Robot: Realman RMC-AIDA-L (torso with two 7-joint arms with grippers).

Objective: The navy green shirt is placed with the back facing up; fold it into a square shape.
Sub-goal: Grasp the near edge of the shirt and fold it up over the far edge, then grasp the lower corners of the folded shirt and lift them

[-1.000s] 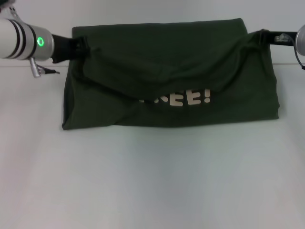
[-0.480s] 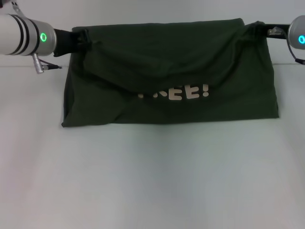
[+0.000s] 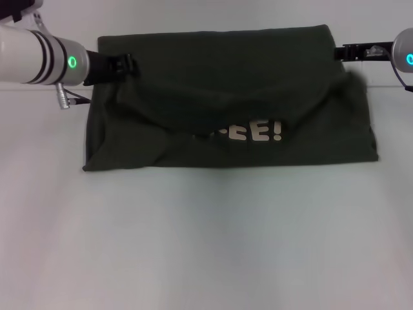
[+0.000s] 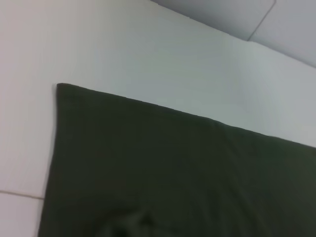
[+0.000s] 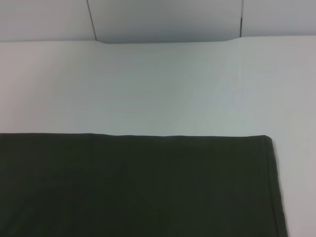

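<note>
The navy green shirt (image 3: 226, 97) lies on the white table (image 3: 206, 245), folded in half into a wide band, with cream letters (image 3: 253, 132) showing on the rumpled near layer. My left gripper (image 3: 126, 63) hovers over the shirt's far left corner, open and free of the cloth. My right gripper (image 3: 342, 51) hovers at the far right corner, open, with the cloth slumped just below it. The left wrist view shows the shirt (image 4: 173, 173) flat with one corner visible. The right wrist view shows the shirt (image 5: 133, 182) and its straight far edge.
The table's far edge meets a grey wall (image 3: 206, 13) just behind the shirt. A seam runs across the table at the left (image 3: 26, 87). Bare table surface stretches in front of the shirt.
Both grippers held the lifted shirt corners earlier. The corners have dropped onto the shirt, the right gripper stands clear of the cloth, and the left gripper has moved slightly right and down.
</note>
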